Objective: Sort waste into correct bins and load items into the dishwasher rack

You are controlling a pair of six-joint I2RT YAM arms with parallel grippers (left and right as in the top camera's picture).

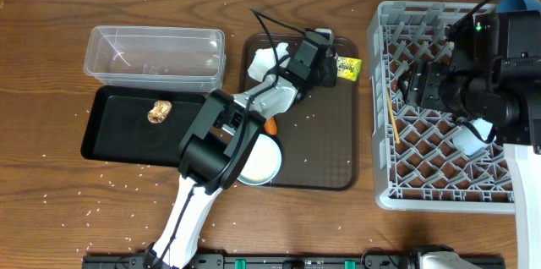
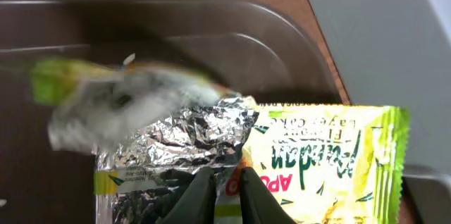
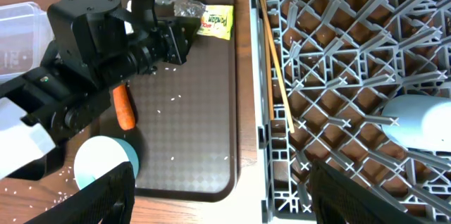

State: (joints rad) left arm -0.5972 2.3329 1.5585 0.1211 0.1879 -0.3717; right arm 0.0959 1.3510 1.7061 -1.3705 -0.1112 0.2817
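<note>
L jaws clamped on snack wrapper [image 2: 324,160], far right of brown tray [image 1: 325,146]; R jaws spread over rack [image 1: 439,189]. I judge done: food lump [image 1: 159,112] in black tray [image 1: 110,138], one cup [image 1: 470,136] racked. Left: tissue [image 1: 262,62], carrot [image 1: 270,123], blue-lined cup [image 1: 258,161], rice [image 1: 110,186].

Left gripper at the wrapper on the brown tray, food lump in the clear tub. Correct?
No: overhead shows the lump in the black tray, not the clear tub. The left gripper is at the wrapper on the brown tray.

Brown tray [image 1: 325,142] R half mostly bare; L arm [image 1: 262,96] crosses L side; rack [image 1: 378,134] wall just R.
</note>
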